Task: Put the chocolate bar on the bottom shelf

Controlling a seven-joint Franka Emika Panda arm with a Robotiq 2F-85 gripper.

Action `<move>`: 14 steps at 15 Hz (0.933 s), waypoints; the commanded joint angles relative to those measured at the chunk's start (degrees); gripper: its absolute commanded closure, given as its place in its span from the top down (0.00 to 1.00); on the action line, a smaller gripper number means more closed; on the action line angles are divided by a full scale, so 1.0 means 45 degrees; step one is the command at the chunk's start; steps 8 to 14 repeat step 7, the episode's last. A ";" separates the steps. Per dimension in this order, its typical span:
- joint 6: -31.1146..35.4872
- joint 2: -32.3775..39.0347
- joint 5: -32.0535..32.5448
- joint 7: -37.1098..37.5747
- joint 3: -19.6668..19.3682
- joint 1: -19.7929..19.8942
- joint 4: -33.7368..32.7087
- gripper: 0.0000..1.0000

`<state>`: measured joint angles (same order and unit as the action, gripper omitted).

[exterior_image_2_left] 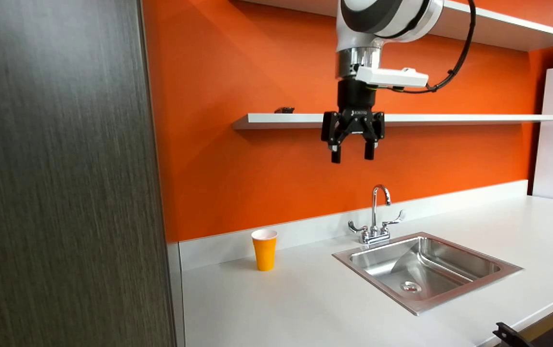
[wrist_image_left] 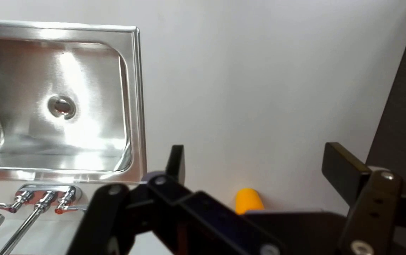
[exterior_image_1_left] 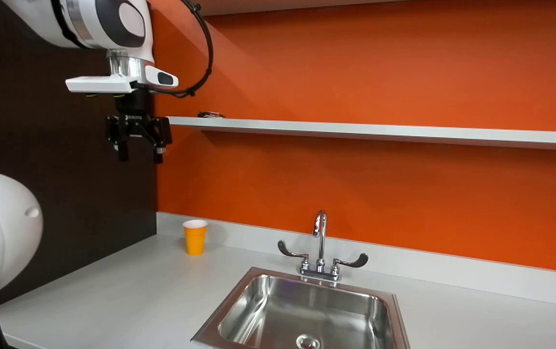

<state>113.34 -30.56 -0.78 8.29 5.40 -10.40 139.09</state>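
Observation:
The chocolate bar (exterior_image_1_left: 211, 115) is a small, flat, dark thing with a reddish tint. It lies near one end of the bottom shelf (exterior_image_1_left: 379, 130), the long light-grey ledge on the orange wall. In an exterior view the bar (exterior_image_2_left: 284, 110) also shows on the shelf (exterior_image_2_left: 474, 118). My gripper (exterior_image_1_left: 140, 157) points down with its fingers apart and nothing between them. In an exterior view the gripper (exterior_image_2_left: 352, 156) overlaps the shelf, fingertips lower than its edge. In the wrist view the open gripper (wrist_image_left: 254, 156) hangs above the counter; bar and shelf are out of that view.
A yellow-orange cup (exterior_image_1_left: 194, 240) stands on the grey counter (exterior_image_1_left: 113, 286) against the backsplash. A steel sink (exterior_image_2_left: 493, 274) with a faucet (exterior_image_2_left: 375, 212) is beside it. A dark panel (exterior_image_1_left: 64, 160) closes one side. An upper shelf (exterior_image_2_left: 507, 29) runs above.

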 commanded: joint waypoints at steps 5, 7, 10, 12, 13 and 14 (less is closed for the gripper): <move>0.0201 0.0143 -0.0132 -0.0122 0.0199 0.0442 0.0421 1.00; 0.0205 0.0143 -0.0132 -0.0122 0.0199 0.0441 0.0421 1.00; 0.0205 0.0143 -0.0132 -0.0122 0.0199 0.0441 0.0421 1.00; 0.0205 0.0143 -0.0132 -0.0122 0.0199 0.0441 0.0421 1.00; 0.0205 0.0143 -0.0132 -0.0122 0.0199 0.0441 0.0421 1.00; 0.0205 0.0143 -0.0132 -0.0122 0.0199 0.0441 0.0421 1.00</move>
